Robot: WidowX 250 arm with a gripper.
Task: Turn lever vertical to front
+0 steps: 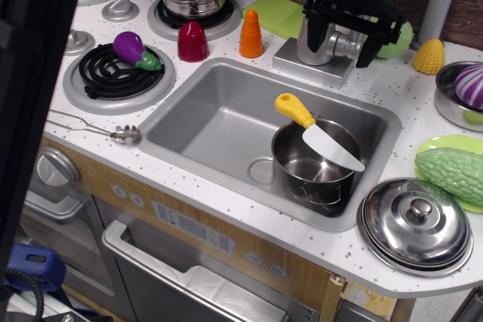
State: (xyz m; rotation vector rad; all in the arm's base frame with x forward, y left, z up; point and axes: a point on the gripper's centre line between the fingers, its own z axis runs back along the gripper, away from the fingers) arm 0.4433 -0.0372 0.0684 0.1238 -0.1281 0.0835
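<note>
Claw (343, 44): black, set at the back edge of the sink (219, 107), over the silver tap block (311, 59). Its jaws stand wide apart, one finger (317, 29) at the left of the tap column and the other at the right. The lever (337, 45) stands upright between them, rising from a short silver stub at the right of the column. Cannot tell whether either finger touches the lever.

Sink contents: steel pot (313, 171) in the right front corner, with a yellow-handled knife (317, 132) resting across its rim, blade to the right.

On the white speckled surface (404, 111): steel lid (415, 224) at front right; green gourd (453, 173) on a plate just behind the lid; yellow corn (429, 56) at back right. Orange cone (251, 34) and red piece (193, 41) stand behind the sink's left side. Purple eggplant (134, 49) lies on the black burner.
</note>
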